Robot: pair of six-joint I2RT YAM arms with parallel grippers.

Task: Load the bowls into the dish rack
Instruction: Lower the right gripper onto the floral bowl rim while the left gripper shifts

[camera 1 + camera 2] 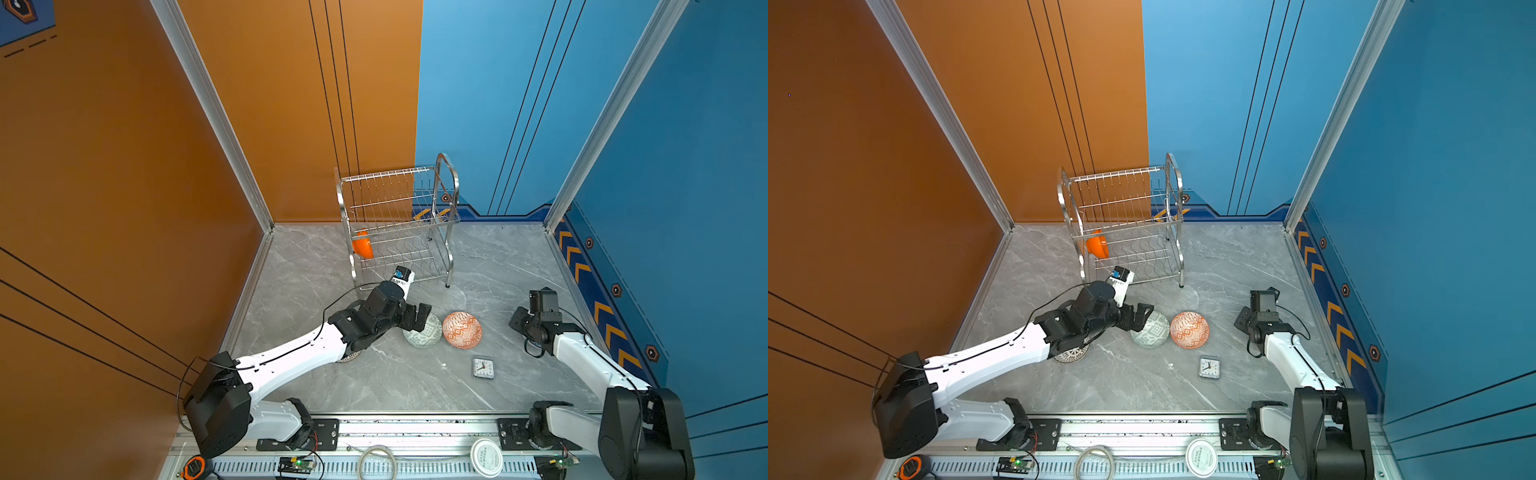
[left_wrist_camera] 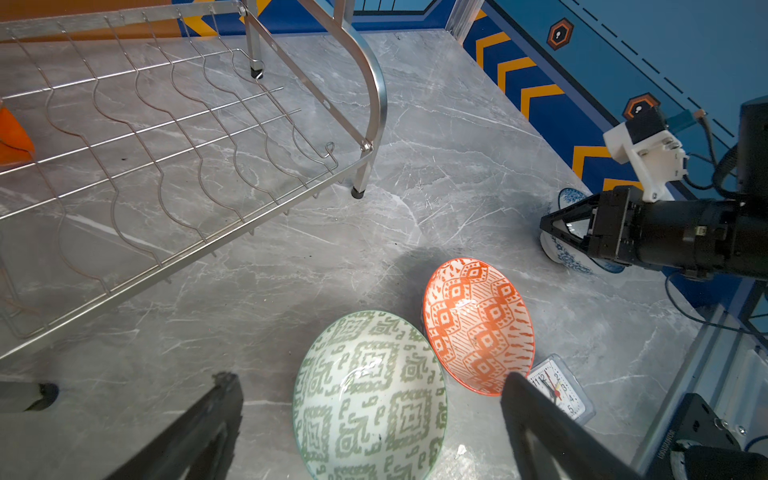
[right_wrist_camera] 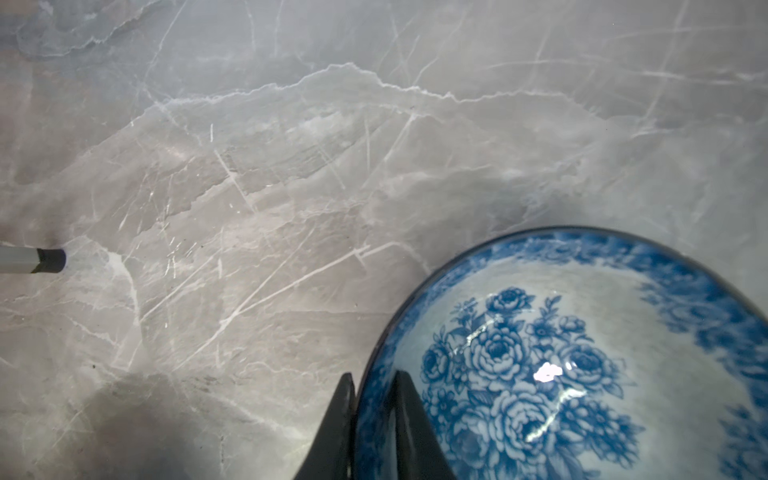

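Grey marble worktop (image 1: pixel 498 270) lies between an orange wall (image 1: pixel 124 166) and a blue wall (image 1: pixel 685 166). My left fingers (image 1: pixel 419 316) are spread wide. They hang well above the green bowl (image 1: pixel 428 334). They don't touch it.

Right beside the green bowl, on the side away from my left arm, is the orange-red bowl (image 1: pixel 462 330). Both bowls are open side up. A small square clock (image 1: pixel 483 368) lies near the orange-red bowl. Behind my left fingers, the black-and-white bowl (image 1: pixel 1071 354) peeks out from under my arm.

The dish rack (image 1: pixel 399 224) stands near my left fingers, just ahead of them. The orange bowl (image 1: pixel 362 245) stands on its edge at one end of the rack's bottom shelf.

My right fingers (image 3: pixel 401 411) are close together and pinch the rim of the blue bowl (image 3: pixel 582 332). One finger is inside the bowl and one is outside. This bowl has blue flowers in it. It is well apart from the rack, near the blue wall.
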